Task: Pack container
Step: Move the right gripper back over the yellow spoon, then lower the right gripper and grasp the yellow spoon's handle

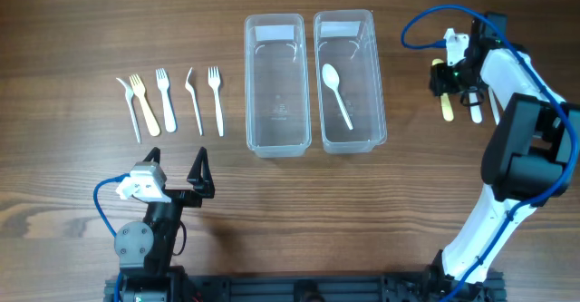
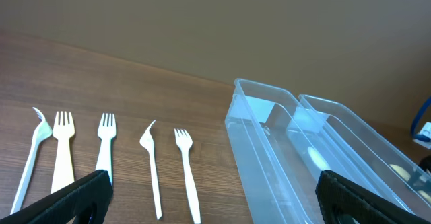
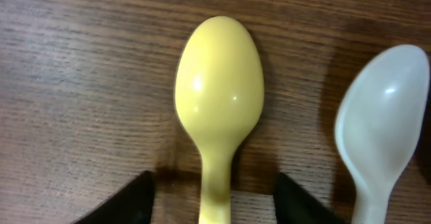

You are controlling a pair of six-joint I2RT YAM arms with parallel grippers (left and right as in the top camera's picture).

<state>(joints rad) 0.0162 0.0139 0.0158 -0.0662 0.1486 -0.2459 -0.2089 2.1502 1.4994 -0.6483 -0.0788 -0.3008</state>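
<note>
Right hand (image 3: pixel 214 198) is half open w/ a finger either side of the yellow spoon's (image 3: pixel 219 96) neck, gripping nothing yet. I'd say the trick is to close square on that thin neck, low to the worktop (image 3: pixel 81 62), w/o nudging the white spoon (image 3: pixel 380 130) just beside it at 3 o'clock. The yellow spoon is glossy plastic, lying flat w/ its bowl toward 12 in the wrist view, approx 3 o'clock of the two clear tubs (image 1: pixel 378 75) & apart from them; left hand (image 1: pixel 177 170) at 7 o'clock is open & empty.
</note>
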